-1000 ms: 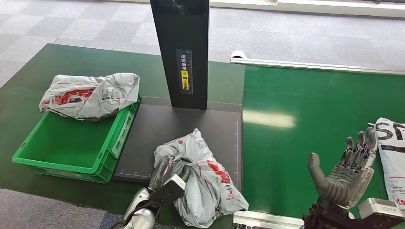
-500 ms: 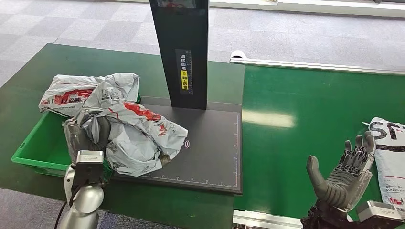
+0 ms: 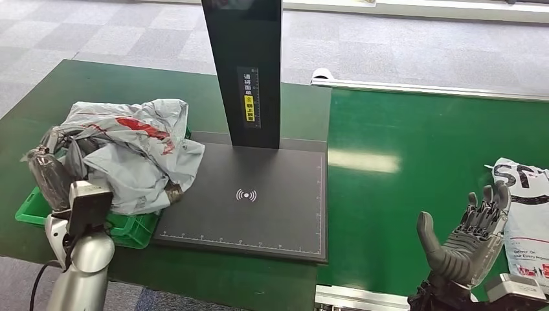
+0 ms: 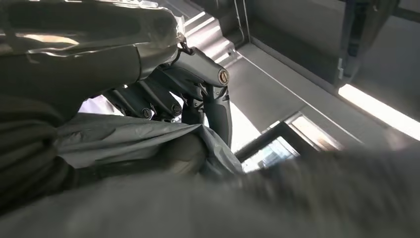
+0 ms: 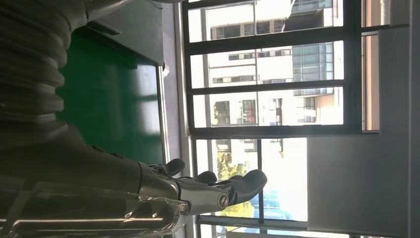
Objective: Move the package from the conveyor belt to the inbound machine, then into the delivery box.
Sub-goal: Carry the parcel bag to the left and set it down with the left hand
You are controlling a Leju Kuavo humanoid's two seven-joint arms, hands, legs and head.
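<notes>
Package over the green crate, left of the scanner plate

Left hand [image 3: 58,170] grips the grey package [image 3: 139,155] above the green crate [image 3: 133,228]; right hand [image 3: 467,241] spread, holding nothing, over the conveyor belt [image 3: 401,194], right of the scanner plate [image 3: 259,201].

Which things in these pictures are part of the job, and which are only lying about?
Part of the job:
- grey package, held by the left hand over the green delivery box
- inbound machine, its scan plate bare
- conveyor belt

Also part of the job, coming up next:
- white package on the belt beside the right hand
</notes>
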